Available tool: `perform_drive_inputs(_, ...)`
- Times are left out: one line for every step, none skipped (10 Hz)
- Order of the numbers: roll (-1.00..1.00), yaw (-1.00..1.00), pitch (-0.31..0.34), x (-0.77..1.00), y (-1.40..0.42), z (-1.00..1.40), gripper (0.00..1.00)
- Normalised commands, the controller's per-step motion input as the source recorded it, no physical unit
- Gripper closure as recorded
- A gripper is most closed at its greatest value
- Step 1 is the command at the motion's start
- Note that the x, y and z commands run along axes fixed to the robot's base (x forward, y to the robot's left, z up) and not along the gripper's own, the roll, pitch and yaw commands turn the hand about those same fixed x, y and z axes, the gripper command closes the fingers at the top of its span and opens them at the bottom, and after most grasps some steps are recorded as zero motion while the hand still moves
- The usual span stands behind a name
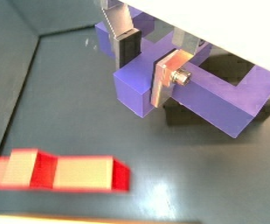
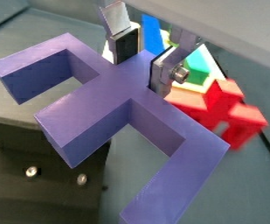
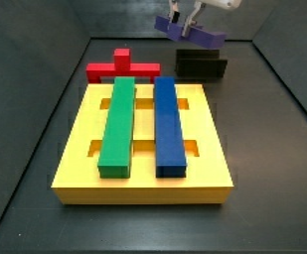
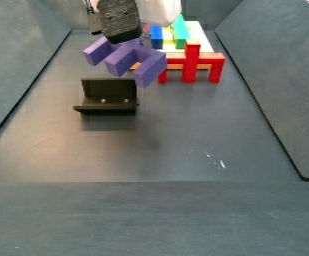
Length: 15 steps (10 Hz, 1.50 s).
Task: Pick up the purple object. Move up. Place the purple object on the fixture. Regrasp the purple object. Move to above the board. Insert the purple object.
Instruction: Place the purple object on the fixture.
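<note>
The purple object (image 2: pixel 107 105) hangs tilted in the air, a crossbar with arms and a stem. My gripper (image 2: pixel 143 61) is shut on its stem, one dark-padded finger (image 1: pixel 127 45) on each side. In both side views the purple object (image 3: pixel 193 35) (image 4: pixel 125 56) and gripper (image 3: pixel 183 21) (image 4: pixel 119 36) hover just above the black fixture (image 3: pixel 200 67) (image 4: pixel 106 98), apart from it. The fixture (image 2: pixel 32 171) also shows beneath the block in a wrist view. The yellow board (image 3: pixel 149 181) lies nearer in that side view, carrying a green bar (image 3: pixel 116 124) and a blue bar (image 3: pixel 169 124).
A red cross-shaped block (image 3: pixel 122 67) (image 4: pixel 194 65) lies on the floor between the board and the back wall, beside the fixture; it appears in both wrist views too (image 1: pixel 55 171) (image 2: pixel 225 109). Dark walls enclose the floor.
</note>
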Motion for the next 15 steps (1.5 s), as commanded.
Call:
perform_drive_inputs(-0.24, 0.46, 0.369, 0.52, -0.14, 0.1, 1.0)
perform_drive_inputs(-0.42, 0.34, 0.226, 0.53, 0.0, 0.08, 1.0)
perform_drive_inputs(-0.67, 0.23, 0.114, 0.5, 0.18, 0.04, 1.0)
perform_drive_inputs(-0.87, 0.2, 0.031, 0.39, 0.26, 0.06, 1.0)
perform_drive_inputs(-0.93, 0.23, 0.0, 0.33, 0.25, 0.06, 1.0)
perform_drive_inputs(-0.92, 0.26, 0.0, 0.3, 0.22, 0.06, 1.0)
perform_drive_inputs(-0.85, 0.3, 0.031, 0.3, 0.17, 0.15, 1.0)
perform_drive_inputs(-0.72, 0.4, 0.086, 0.28, 0.02, 0.21, 1.0)
perform_drive_inputs(-0.65, 0.45, 0.14, 0.25, 0.0, 0.24, 1.0)
perform_drive_inputs(-0.69, 0.39, 0.214, 0.3, 0.0, 0.25, 1.0)
perform_drive_inputs(-0.67, 0.41, 0.211, 0.27, 0.0, 0.27, 1.0)
perform_drive_inputs(-0.65, 0.45, 0.203, 0.23, 0.0, 0.27, 1.0)
perform_drive_inputs(-0.67, 0.52, 0.231, 0.15, 0.0, 0.23, 1.0)
perform_drive_inputs(-0.68, 0.49, 0.249, 0.18, 0.0, 0.21, 1.0)
perform_drive_inputs(-0.63, 0.51, 0.203, 0.13, 0.03, 0.0, 1.0)
